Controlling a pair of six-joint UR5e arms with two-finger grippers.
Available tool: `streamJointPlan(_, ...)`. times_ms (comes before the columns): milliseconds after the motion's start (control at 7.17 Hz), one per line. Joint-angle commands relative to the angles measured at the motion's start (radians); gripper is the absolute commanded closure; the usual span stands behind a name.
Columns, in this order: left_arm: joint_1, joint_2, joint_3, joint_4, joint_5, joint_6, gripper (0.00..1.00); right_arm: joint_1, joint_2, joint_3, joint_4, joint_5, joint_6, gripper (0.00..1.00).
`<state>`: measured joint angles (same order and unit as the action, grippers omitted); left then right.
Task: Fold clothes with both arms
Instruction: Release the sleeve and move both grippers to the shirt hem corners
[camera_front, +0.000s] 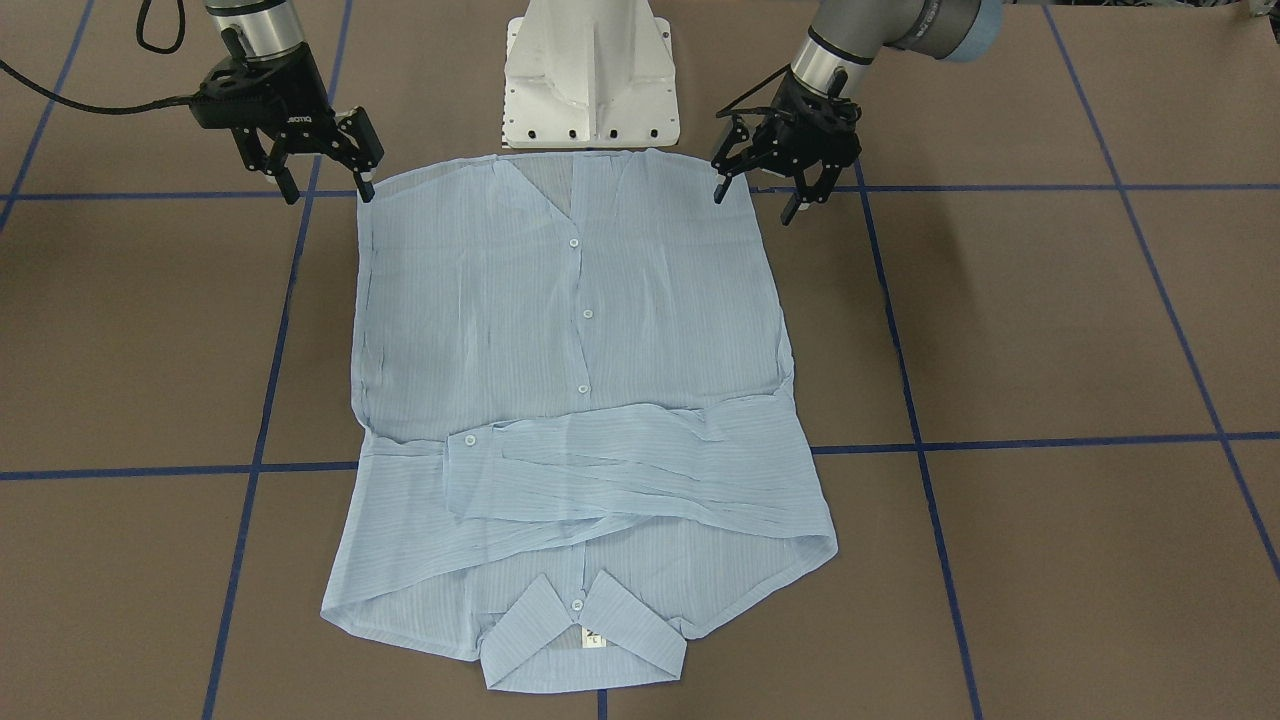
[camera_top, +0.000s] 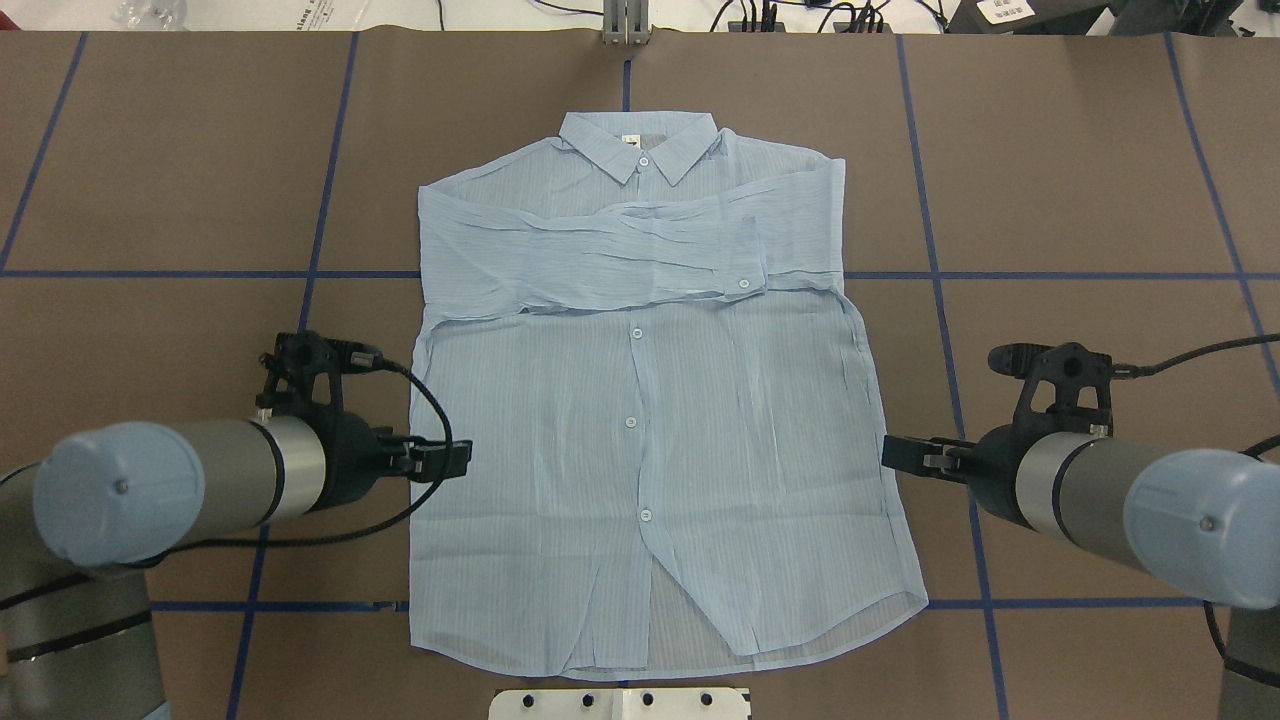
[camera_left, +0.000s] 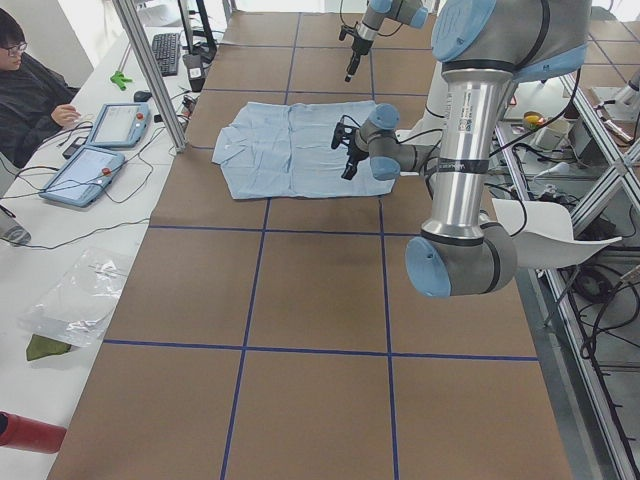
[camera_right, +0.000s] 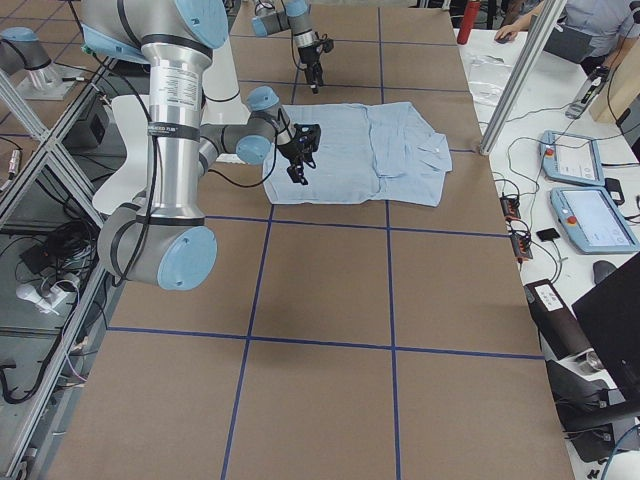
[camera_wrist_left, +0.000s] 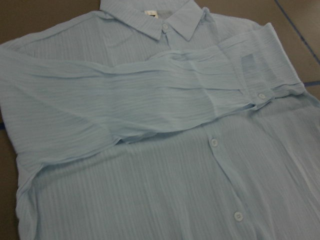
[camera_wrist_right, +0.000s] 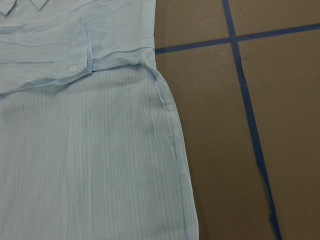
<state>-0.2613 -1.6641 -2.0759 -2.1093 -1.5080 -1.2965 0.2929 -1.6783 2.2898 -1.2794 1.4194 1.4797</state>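
Note:
The light blue striped shirt (camera_front: 570, 380) lies flat and buttoned, front up, on the brown table (camera_front: 1050, 330). Its collar (camera_top: 637, 142) points away from the robot, and both sleeves (camera_top: 600, 260) are folded across the chest. My left gripper (camera_front: 755, 195) hangs open just off the shirt's side edge near the hem, above the table. My right gripper (camera_front: 328, 188) hangs open the same way at the opposite edge. Neither holds cloth. The left wrist view shows the chest and folded sleeves (camera_wrist_left: 150, 95); the right wrist view shows the shirt's side edge (camera_wrist_right: 170, 130).
The white pedestal base (camera_front: 590, 80) stands just behind the hem. Blue tape lines (camera_top: 940, 300) grid the table. A side bench with tablets (camera_left: 100, 150) and a seated person (camera_left: 30, 90) runs along the far edge.

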Motion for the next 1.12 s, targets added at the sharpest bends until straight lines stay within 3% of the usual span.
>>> streamJointPlan(0, 0.161, 0.056, -0.004, 0.012, 0.069, -0.148, 0.0, -0.029, -0.008, 0.004, 0.0, -0.028, 0.013, 0.0)
streamJointPlan(140, 0.178, 0.057, -0.004, 0.049, 0.074, -0.168, 0.03, -0.029, -0.008, 0.004, 0.0, -0.028, 0.013, 0.0)
streamJointPlan(279, 0.224, 0.052, 0.0, 0.093, 0.074, -0.216, 0.16, -0.031, -0.006, 0.004, 0.0, -0.028, 0.013, 0.0)
streamJointPlan(419, 0.226, 0.049, -0.009, 0.094, 0.072, -0.231, 0.37, -0.031, -0.006, 0.004, 0.002, -0.028, 0.013, 0.0)
streamJointPlan(558, 0.226, 0.037, -0.006, 0.097, 0.071, -0.233, 0.47, -0.032, -0.003, 0.004, 0.002, -0.028, 0.013, 0.0)
streamJointPlan(698, 0.226, 0.032, -0.003, 0.097, 0.071, -0.244, 0.49, -0.032, -0.003, 0.004, 0.002, -0.028, 0.013, 0.0)
streamJointPlan(837, 0.226, 0.026, -0.001, 0.097, 0.069, -0.324, 0.59, -0.032, -0.003, 0.004, 0.002, -0.028, 0.013, 0.0)
streamJointPlan(977, 0.226, 0.021, 0.005, 0.097, 0.066, -0.343, 0.6, -0.032, -0.001, 0.004, 0.002, -0.028, 0.013, 0.0)
